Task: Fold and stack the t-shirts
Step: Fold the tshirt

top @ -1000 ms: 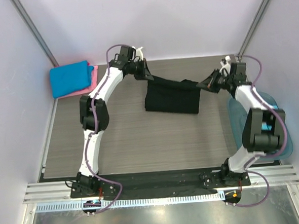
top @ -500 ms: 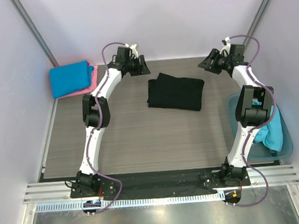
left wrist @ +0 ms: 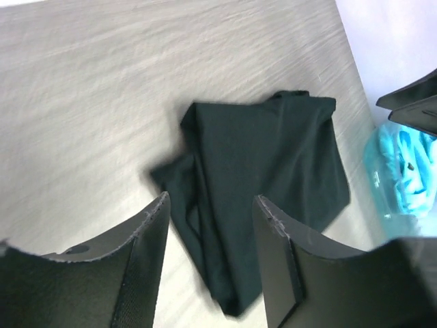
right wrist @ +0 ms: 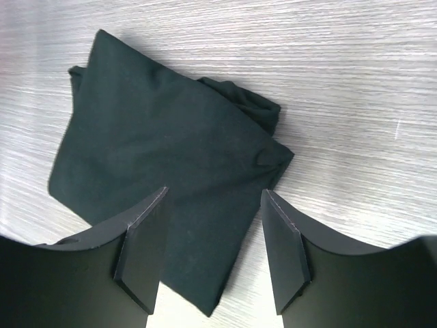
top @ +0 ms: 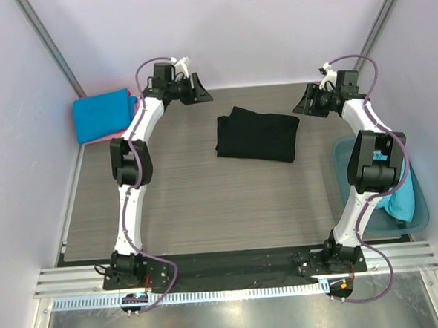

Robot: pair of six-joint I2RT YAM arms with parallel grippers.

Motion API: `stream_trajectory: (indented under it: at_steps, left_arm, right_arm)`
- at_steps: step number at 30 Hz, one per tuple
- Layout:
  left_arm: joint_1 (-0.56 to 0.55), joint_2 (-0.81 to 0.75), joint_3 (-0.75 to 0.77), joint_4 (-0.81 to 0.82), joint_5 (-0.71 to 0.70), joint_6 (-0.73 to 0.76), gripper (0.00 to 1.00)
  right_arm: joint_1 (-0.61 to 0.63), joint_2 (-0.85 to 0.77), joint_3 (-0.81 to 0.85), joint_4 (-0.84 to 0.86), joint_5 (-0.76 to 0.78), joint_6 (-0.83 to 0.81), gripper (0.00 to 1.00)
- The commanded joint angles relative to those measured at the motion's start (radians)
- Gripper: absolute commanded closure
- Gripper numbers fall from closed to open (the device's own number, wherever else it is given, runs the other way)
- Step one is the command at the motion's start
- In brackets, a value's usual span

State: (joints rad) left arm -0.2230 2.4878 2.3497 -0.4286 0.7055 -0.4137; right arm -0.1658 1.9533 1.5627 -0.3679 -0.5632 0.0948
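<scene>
Table: grey wood-grain table (top: 207, 209) with pale lilac walls (top: 270, 27) around it; both arm bases sit on a metal rail (top: 233, 271) at the near edge.
Tub: translucent teal tub (top: 424, 209) at the table's right edge, beside the right arm; a turquoise t-shirt (top: 403, 197) lies bunched inside.
Black t-shirt: the black t-shirt (top: 257, 136) lies folded flat on the far half of the table, between the two grippers. Its long axis runs left to right and its left edge is rumpled.
Left gripper: the left gripper (left wrist: 212, 205) hovers beyond the shirt's left end, fingers apart, holding nothing.
Right gripper: the right gripper (right wrist: 215, 195) hovers off the shirt's right end, fingers spread, empty.
Stack: in the far-left corner, a folded bright blue t-shirt (top: 103, 115) lies on a pink t-shirt (top: 117, 134), of which only the edge shows.
</scene>
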Motion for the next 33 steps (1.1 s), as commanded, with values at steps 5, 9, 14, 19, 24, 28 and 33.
stream_trajectory:
  at_steps: [5, 9, 14, 19, 24, 28, 33]
  left_arm:
    - [-0.058, 0.129, 0.097, 0.096, 0.063, 0.041, 0.62]
    - [-0.073, 0.043, -0.025, 0.087, 0.077, -0.028, 0.62]
    - [-0.032, -0.076, -0.165, 0.057, 0.124, -0.141, 0.52]
    - [0.034, -0.177, -0.294, 0.031, 0.149, -0.155, 0.5]
    - [0.103, -0.257, -0.346, 0.021, 0.16, -0.177, 0.49]
    - [0.145, -0.308, -0.375, 0.002, 0.157, -0.172, 0.5]
    - [0.172, -0.333, -0.389, -0.033, 0.149, -0.149, 0.49]
  right_arm:
    - [0.006, 0.042, 0.031, 0.007, -0.039, -0.056, 0.43]
    - [0.07, 0.116, 0.085, -0.009, -0.07, -0.061, 0.44]
    - [0.166, 0.194, 0.166, -0.034, -0.064, -0.089, 0.47]
    - [0.25, 0.257, 0.201, -0.035, -0.037, -0.084, 0.47]
    - [0.299, 0.323, 0.226, -0.101, 0.02, -0.153, 0.48]
    - [0.347, 0.368, 0.246, -0.199, 0.071, -0.309, 0.5]
    - [0.414, 0.337, 0.182, -0.282, 0.131, -0.414, 0.53]
